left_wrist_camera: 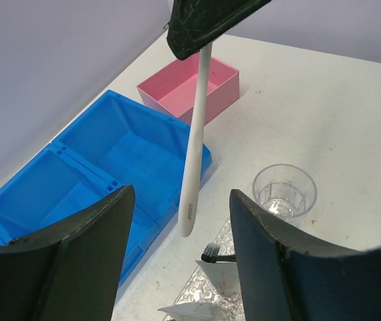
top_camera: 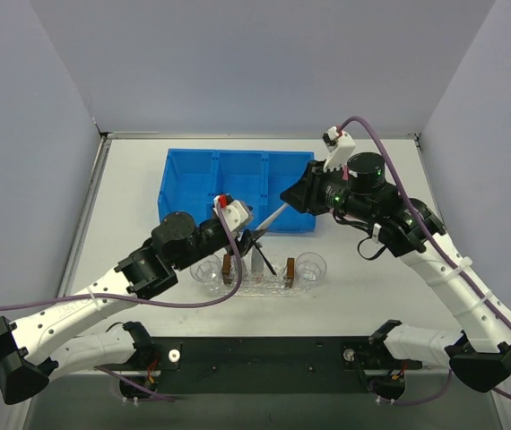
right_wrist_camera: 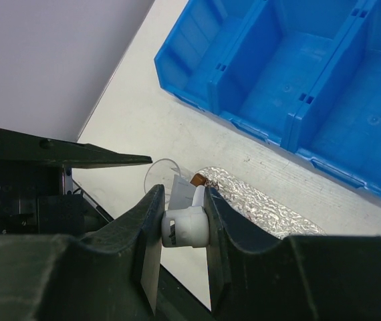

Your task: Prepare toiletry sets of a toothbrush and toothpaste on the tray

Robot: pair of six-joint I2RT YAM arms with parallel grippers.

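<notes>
Right gripper [right_wrist_camera: 181, 200]: clamped on white toothbrush [left_wrist_camera: 196, 134], held slanting in the air | left gripper [left_wrist_camera: 180, 197]: fingers apart either side of its handle end, not touching | below: tray [right_wrist_camera: 264, 200] on counter [top_camera: 130, 197], near blue bin [top_camera: 238, 179]

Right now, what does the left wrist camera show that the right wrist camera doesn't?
Left wrist only: the pink box and the full length of the white toothbrush handle. Right wrist only: that toothbrush's head end pinched in the right gripper. Both: the blue bin and the glittery tray.
</notes>
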